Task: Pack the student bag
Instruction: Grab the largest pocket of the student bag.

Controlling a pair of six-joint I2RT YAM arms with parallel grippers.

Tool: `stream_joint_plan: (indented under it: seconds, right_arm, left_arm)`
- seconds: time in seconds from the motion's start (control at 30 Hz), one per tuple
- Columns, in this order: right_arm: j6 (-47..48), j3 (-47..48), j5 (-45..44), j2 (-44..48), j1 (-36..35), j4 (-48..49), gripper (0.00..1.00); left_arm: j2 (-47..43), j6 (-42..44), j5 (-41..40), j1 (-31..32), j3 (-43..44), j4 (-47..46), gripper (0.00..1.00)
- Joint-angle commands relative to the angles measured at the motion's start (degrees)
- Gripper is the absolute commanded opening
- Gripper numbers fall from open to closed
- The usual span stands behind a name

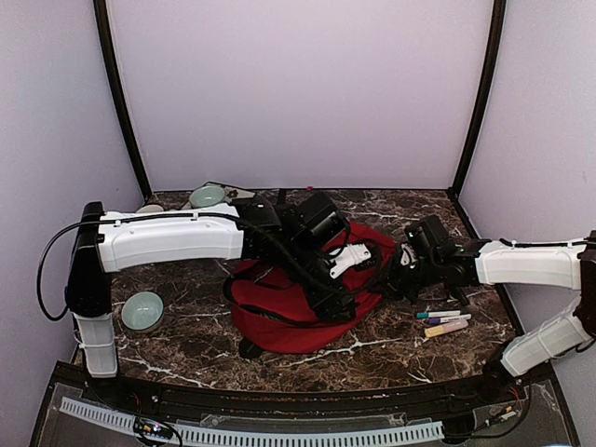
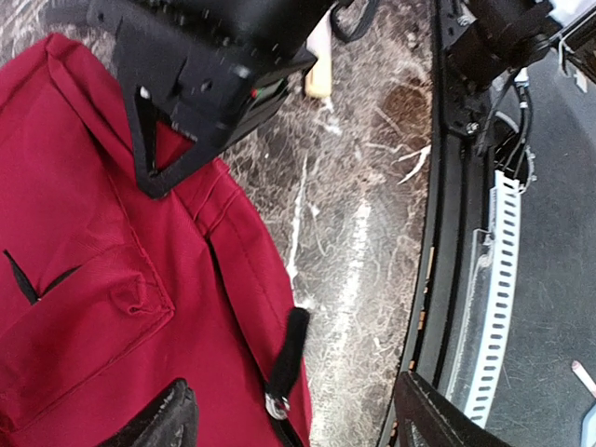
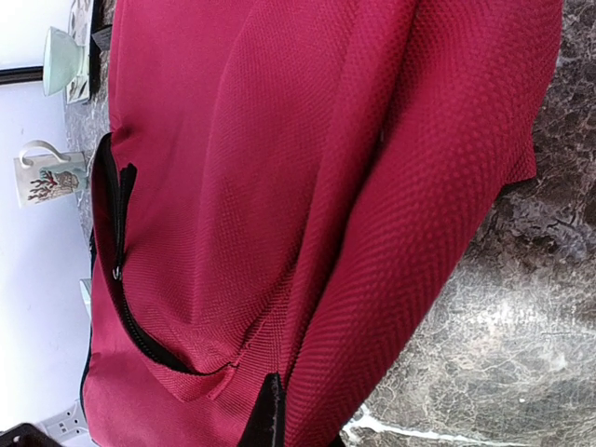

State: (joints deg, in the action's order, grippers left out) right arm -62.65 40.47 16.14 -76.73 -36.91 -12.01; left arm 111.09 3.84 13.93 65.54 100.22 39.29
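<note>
The red student bag (image 1: 289,317) lies in the middle of the marble table. My left gripper (image 1: 332,300) hovers over its right part. In the left wrist view the gripper (image 2: 296,424) is open wide, one finger over red fabric (image 2: 84,279), the other past the bag's edge, with a black zipper pull (image 2: 289,349) between them. My right gripper (image 1: 396,277) is at the bag's right edge. In the right wrist view it (image 3: 303,430) is shut on a thick fold of the bag's fabric (image 3: 410,233). A pocket's black zipper (image 3: 121,289) gapes partly open.
Several markers (image 1: 443,322) lie right of the bag. A teal bowl (image 1: 142,310) sits at the left and another (image 1: 207,196) at the back by some flat items. A white mug (image 3: 47,177) stands beyond the bag. The table's black front rail (image 2: 447,279) is close.
</note>
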Motion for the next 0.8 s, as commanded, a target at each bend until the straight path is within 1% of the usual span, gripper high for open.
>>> stream_joint_plan:
  seconds: [0.0,0.17,0.37,0.5,0.57,0.6,0.63,0.73,0.77]
  right_arm:
    - [-0.4,0.9,0.1,-0.4,-1.6,0.8,0.0]
    - [-0.5,1.8,0.0,-1.6,-2.4,0.8,0.0]
    - [-0.8,2.6,-0.4,-1.8,-2.9,0.7,0.0]
    - [-1.1,2.6,-0.6,-1.7,-3.0,0.6,0.0]
    - [-1.0,2.8,-0.6,-1.8,-3.1,0.4,0.0]
    - [-0.9,2.9,-0.6,-1.8,-3.1,0.3,0.0]
    - [-0.9,2.9,-0.6,-1.8,-3.1,0.2,0.0]
    - [-0.8,2.9,-0.6,-2.0,-3.2,0.1,0.0]
    - [-0.9,2.8,-0.6,-2.0,-3.2,0.2,0.0]
  left_arm:
    - [1.2,-1.3,-0.9,-0.1,0.8,-1.1,0.74]
    - [3.0,-1.0,0.5,-0.1,2.0,-1.7,0.69]
    - [4.5,-1.1,2.8,-0.1,2.4,-1.8,0.6]
    - [5.1,-1.3,3.8,-0.1,1.5,-2.0,0.55]
    - [5.2,-1.4,4.0,0.0,1.2,-2.2,0.51]
    - [5.2,-1.5,3.9,0.0,1.0,-2.5,0.47]
    - [5.1,-1.6,3.8,-0.1,1.1,-2.7,0.42]
    - [5.1,-2.2,3.8,0.0,1.5,-3.0,0.1]
    - [5.1,-2.4,3.8,0.0,1.6,-3.0,0.02]
